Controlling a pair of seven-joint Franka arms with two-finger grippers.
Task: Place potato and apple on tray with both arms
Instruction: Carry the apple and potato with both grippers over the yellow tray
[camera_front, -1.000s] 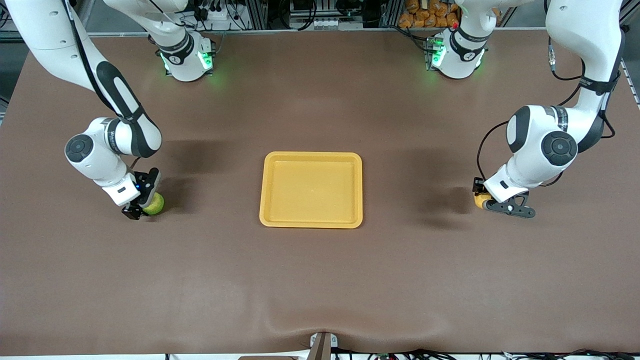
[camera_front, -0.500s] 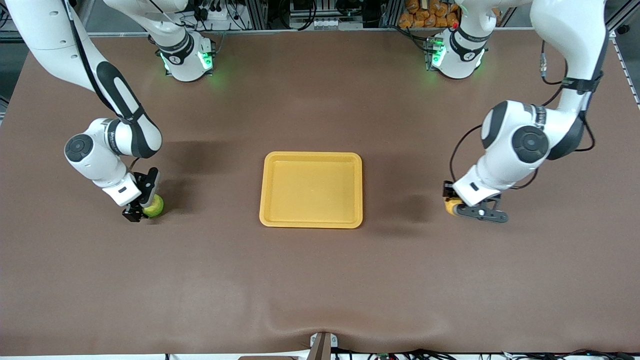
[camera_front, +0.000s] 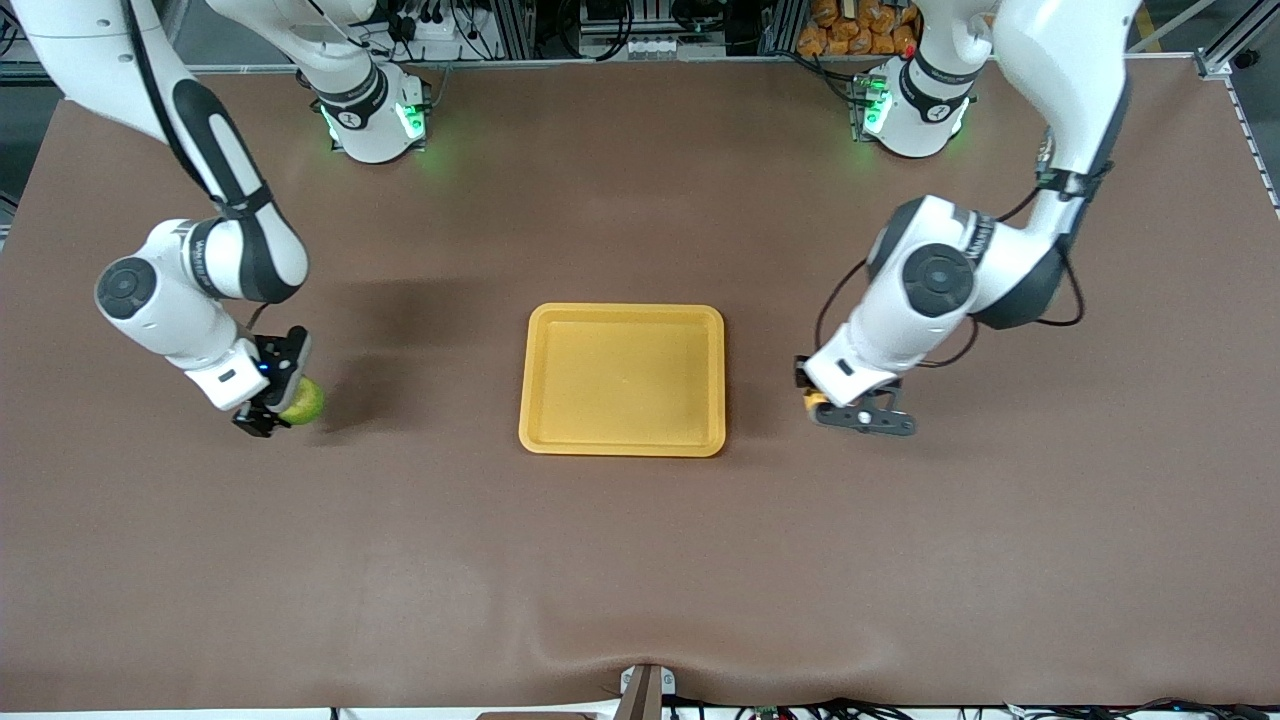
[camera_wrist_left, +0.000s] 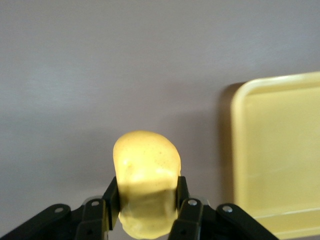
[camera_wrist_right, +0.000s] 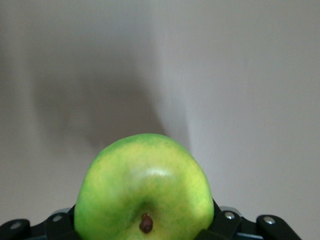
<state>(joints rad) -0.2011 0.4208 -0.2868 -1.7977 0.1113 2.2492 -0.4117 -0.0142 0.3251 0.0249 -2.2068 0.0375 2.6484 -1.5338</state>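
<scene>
Fruit in both grippers, tray (camera_front: 622, 441) bare.
We see the left gripper (camera_front: 822, 402) clamped on the potato (camera_wrist_left: 146, 180), up over the table (camera_front: 640, 560) just beside the tray at the left arm's end; right gripper (camera_front: 272, 395) clamped on the apple (camera_wrist_right: 144, 198), over the table well apart from the tray toward the right arm's end.

The tray (camera_front: 622, 380) sits flat in the middle of the table (camera_front: 640, 560), between the two arms. The left gripper (camera_front: 845, 408) hangs over the table just beside the tray's edge toward the left arm's end, with the potato (camera_wrist_left: 146, 182) pinched between its fingers. Well apart, toward the right arm's end, the right gripper (camera_front: 272, 398) is over the table with the apple (camera_front: 303, 402) clamped in it.
</scene>
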